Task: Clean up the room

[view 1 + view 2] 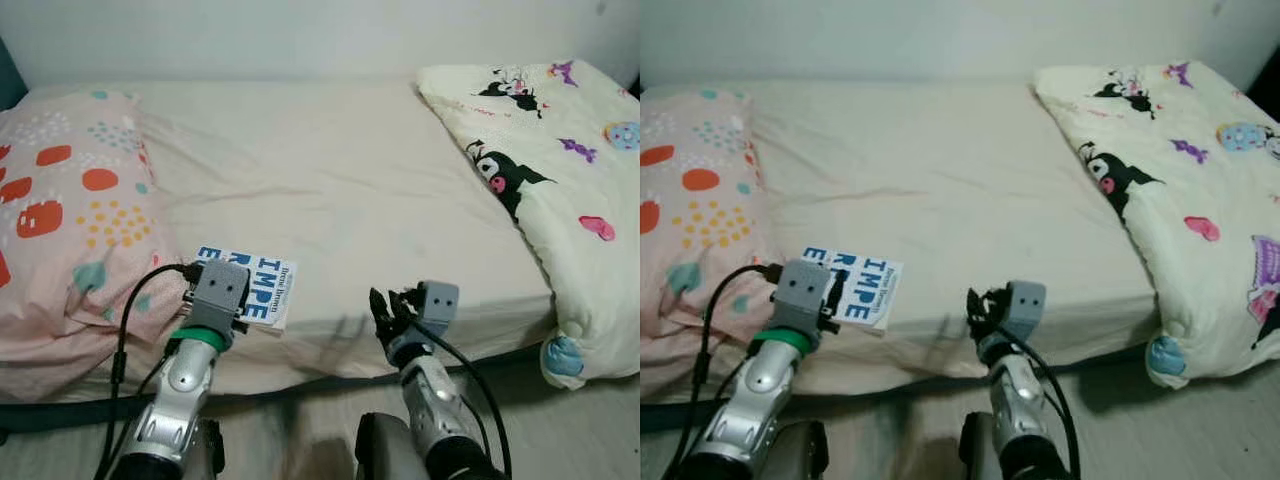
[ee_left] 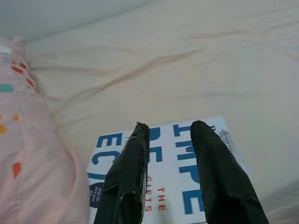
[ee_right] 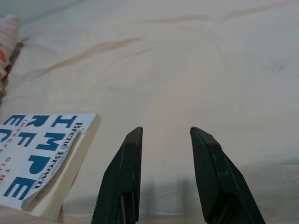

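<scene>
My left gripper point(image 2: 170, 133) parted above the book point(image 1: 262, 285) at the bed's point(image 1: 350, 180) near edge beside the pillow point(image 1: 70, 210), my right gripper point(image 3: 166, 133) parted over bare sheet, head view adds the cartoon quilt point(image 1: 560, 150) on the right.

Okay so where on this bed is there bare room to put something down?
The widest bare patch of sheet lies mid-bed, between the pillow and the cartoon comforter, back to the wall. It's crowded at the near edge by the pillow, where the book lies under the open left gripper.

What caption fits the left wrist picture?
Open left gripper hovering over a white book on the bed.
</scene>
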`<state>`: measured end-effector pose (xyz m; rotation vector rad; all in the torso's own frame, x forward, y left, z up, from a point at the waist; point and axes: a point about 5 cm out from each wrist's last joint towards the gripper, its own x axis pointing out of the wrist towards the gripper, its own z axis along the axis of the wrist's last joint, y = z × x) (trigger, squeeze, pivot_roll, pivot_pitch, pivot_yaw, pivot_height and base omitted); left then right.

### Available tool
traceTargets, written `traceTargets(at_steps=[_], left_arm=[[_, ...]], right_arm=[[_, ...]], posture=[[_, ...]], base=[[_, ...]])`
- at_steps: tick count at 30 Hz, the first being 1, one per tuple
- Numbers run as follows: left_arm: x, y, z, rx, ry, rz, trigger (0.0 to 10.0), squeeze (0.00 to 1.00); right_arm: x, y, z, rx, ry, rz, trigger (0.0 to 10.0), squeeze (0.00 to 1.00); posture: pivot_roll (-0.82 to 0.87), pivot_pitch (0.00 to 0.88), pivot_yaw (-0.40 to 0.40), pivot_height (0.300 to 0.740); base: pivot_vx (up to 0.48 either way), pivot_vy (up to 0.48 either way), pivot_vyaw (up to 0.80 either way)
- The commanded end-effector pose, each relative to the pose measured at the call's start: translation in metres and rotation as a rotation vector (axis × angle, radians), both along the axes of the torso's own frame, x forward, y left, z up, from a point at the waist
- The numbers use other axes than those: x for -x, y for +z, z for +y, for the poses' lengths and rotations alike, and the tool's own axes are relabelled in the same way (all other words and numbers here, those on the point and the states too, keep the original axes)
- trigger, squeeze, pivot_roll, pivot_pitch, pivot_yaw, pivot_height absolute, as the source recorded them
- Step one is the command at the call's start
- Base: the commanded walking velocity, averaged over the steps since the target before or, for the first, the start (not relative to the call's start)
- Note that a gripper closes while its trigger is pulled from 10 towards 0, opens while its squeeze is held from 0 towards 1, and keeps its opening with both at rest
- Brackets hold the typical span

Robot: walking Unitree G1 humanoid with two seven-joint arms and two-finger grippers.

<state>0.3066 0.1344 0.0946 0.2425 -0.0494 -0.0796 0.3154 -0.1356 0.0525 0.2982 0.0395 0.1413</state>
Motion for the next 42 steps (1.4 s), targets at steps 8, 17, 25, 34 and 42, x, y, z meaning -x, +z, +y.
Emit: traceTargets(at_steps=[8,17,25,34,42], left_arm=[[0.002,-0.014,-0.001,0.012,0.037,0.040,10.0,0.00],[-0.003,-0.016,-0.003,0.024,0.052,0.050,10.0,0.00],[-0.005,-0.018,-0.005,0.018,0.050,0.069,10.0,0.00],[-0.010,-0.017,-0.004,0.022,0.053,0.068,10.0,0.00],[-0.012,-0.018,-0.003,0.025,0.054,0.076,10.0,0.00]], right_arm=[[-0.003,0.001,0.009,0.043,0.033,0.020,10.0,0.00],[-0.005,0.004,0.010,0.070,0.046,0.019,10.0,0.00],[-0.006,0.004,0.009,0.074,0.038,0.025,10.0,0.00],[-0.009,0.007,0.009,0.072,0.033,0.024,10.0,0.00],[-0.009,0.006,0.008,0.071,0.025,0.032,10.0,0.00]], posture=[[0.01,0.000,-0.019,0.634],[0.01,0.000,-0.025,0.669],[0.01,0.000,-0.021,0.699],[0.00,0.000,-0.016,0.729],[0.00,0.000,-0.012,0.740]], base=[[0.000,0.000,0.00],[0.000,0.000,0.00],[0.000,0.000,0.00],[0.000,0.000,0.00],[0.000,0.000,0.00]])
